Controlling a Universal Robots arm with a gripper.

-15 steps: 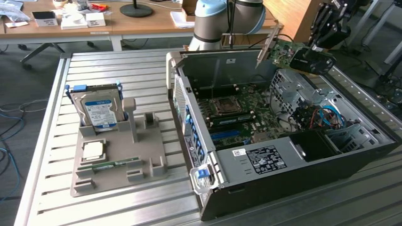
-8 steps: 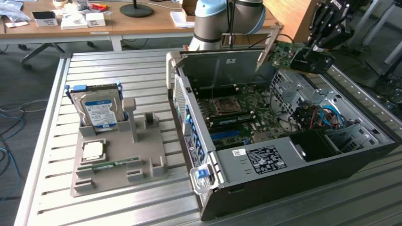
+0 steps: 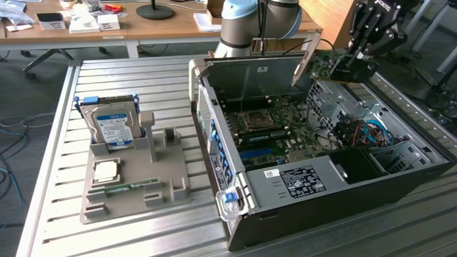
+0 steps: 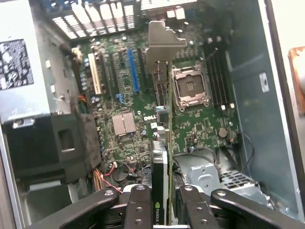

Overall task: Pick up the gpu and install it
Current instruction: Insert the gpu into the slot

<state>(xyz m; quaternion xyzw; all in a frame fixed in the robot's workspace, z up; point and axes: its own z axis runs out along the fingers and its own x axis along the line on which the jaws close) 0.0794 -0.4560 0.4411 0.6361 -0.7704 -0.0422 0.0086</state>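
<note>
Holding the gpu (image 3: 325,65) in my hand (image 3: 355,65), I judge the pick-up half of the job done. My fingers (image 4: 138,210) are closed on one end of the card, and its grey metal bracket (image 4: 164,43) sticks out at the other end.

The card hangs in the air over the far side of the open computer case (image 3: 400,176), toward the exterior view's right. It is above the motherboard (image 3: 286,123) and apart from it. Seen from my wrist, the card runs edge-on between the blue slot (image 4: 134,71) and the processor socket (image 4: 190,88). I cannot tell which slot it lines up with.

The install is not yet done, as no edge of the card sits in a slot. On the surface (image 3: 128,77) at the exterior view's left, the grey holder (image 3: 164,160) carries the hard drive (image 3: 113,126) and the memory stick (image 3: 128,187).
</note>
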